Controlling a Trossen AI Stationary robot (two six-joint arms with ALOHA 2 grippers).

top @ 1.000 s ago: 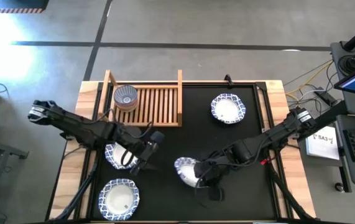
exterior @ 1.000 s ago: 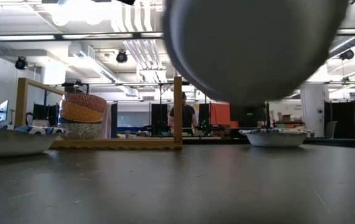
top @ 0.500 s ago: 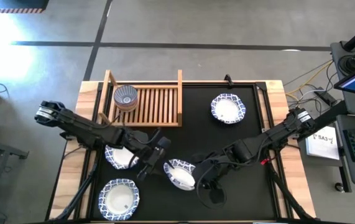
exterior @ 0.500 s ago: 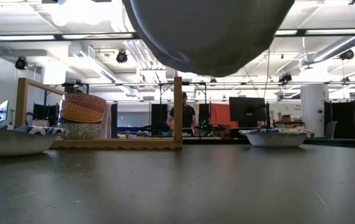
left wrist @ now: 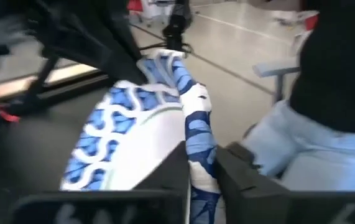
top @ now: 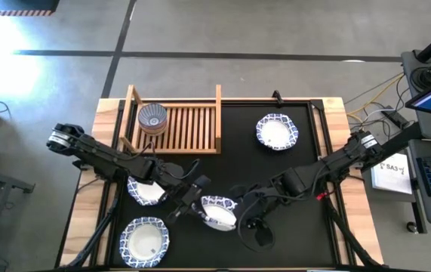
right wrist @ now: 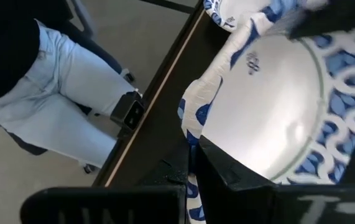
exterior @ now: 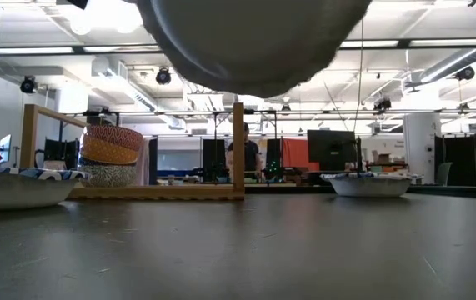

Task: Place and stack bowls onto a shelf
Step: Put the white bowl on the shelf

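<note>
A wide white bowl with a blue patterned rim (top: pixel 217 212) hangs over the middle of the table near its front; the low view shows its underside (exterior: pixel 254 37). My left gripper (top: pixel 197 205) is shut on its left rim and my right gripper (top: pixel 239 214) on its right rim. The wooden shelf (top: pixel 189 128) stands at the far left, with a stack of small bowls (top: pixel 153 118) on the left end of its slats. Three more wide bowls rest on their bases on the table: one at the far right (top: pixel 276 131), two at the left (top: pixel 146 190) (top: pixel 143 239). My left gripper (left wrist: pixel 201 158) has the bowl's rim (left wrist: pixel 197 140) between its fingers, one finger inside the bowl (left wrist: pixel 165 180) and one outside (left wrist: pixel 242 177). It comes roughly level from the table's left. The bowl is clear of the table, mouth up. My right gripper (right wrist: pixel 193 149) holds the opposite rim (right wrist: pixel 193 118), one finger inside the bowl (right wrist: pixel 233 174) and one outside (right wrist: pixel 174 177). It comes from the table's right. The bowl hangs lifted between both grippers.
The black mat (top: pixel 306 174) is bare between the held bowl and the far right bowl. The right part of the shelf's slats (top: pixel 196 125) holds nothing. A person in pale trousers (right wrist: pixel 53 106) sits beside the table's edge.
My right gripper has carried the bowl toward the table's left, still lifted. My left gripper has moved toward the right and near edge, away from the bowl at the left, and now has the held bowl's left rim between its fingers.
</note>
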